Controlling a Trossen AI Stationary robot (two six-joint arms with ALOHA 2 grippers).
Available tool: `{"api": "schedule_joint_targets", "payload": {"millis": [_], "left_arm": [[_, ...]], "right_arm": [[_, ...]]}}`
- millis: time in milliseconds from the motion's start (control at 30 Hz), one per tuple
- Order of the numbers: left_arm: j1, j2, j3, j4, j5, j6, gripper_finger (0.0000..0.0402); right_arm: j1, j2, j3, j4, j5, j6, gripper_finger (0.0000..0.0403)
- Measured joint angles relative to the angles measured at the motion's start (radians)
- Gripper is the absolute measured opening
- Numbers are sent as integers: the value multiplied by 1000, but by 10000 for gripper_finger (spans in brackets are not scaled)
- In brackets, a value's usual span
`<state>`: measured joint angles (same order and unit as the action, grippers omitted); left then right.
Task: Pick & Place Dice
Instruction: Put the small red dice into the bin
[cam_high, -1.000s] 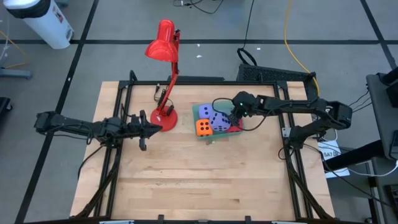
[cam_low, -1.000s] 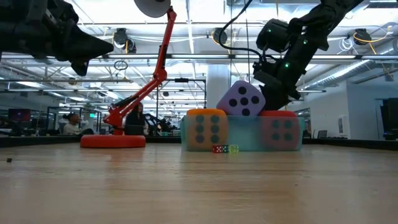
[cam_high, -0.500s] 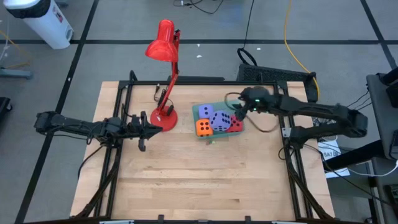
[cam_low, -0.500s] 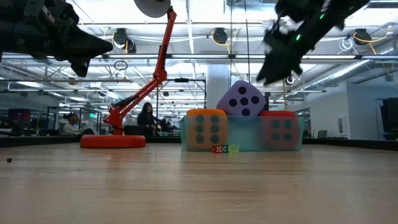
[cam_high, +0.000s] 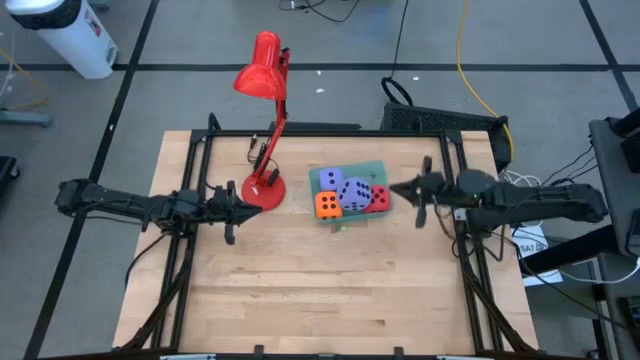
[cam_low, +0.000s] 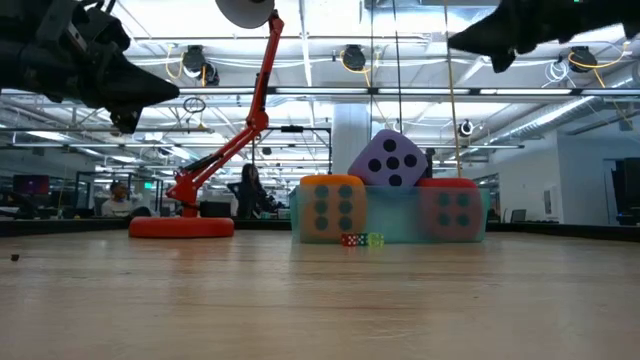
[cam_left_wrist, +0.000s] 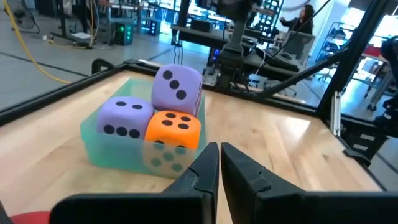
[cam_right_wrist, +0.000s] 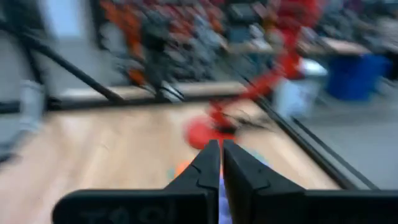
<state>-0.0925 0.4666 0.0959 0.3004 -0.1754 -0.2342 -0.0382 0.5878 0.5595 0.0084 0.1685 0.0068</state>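
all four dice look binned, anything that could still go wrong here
The upper lavender die sits tilted on top of the others, above the bin rim, so a bump could roll it out. The right claw hangs beside the bin, and a low swing might clip it. The red lamp stands close too.

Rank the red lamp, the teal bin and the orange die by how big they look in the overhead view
1. Red lamp, largest.
2. Teal bin.
3. Orange die, smallest.
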Motion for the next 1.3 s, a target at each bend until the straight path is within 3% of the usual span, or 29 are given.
{"api": "schedule_joint_targets", "payload": {"millis": [133,267,400,567,900,1000,1300], "left_arm": [[0,0,0,-7,-2,20,26],[0,0,0,-8,-3,31,26],[0,0,0,-18,6,21,26],[-7,65,0,22,107,19,26],[-89,507,40,388,136,46,3],[-93,646,105,409,111,44,4],[-81,1011,359,402,89,91,4]], "right_arm": [[62,-31,-166,324,-63,0,22],[86,-10,-318,531,-66,-28,14],[86,29,-410,613,-67,-23,2],[89,71,-422,580,-103,37,1],[199,181,-422,621,-88,69,1],[213,199,-422,625,-34,106,2],[208,213,-422,631,-34,101,1]]}}
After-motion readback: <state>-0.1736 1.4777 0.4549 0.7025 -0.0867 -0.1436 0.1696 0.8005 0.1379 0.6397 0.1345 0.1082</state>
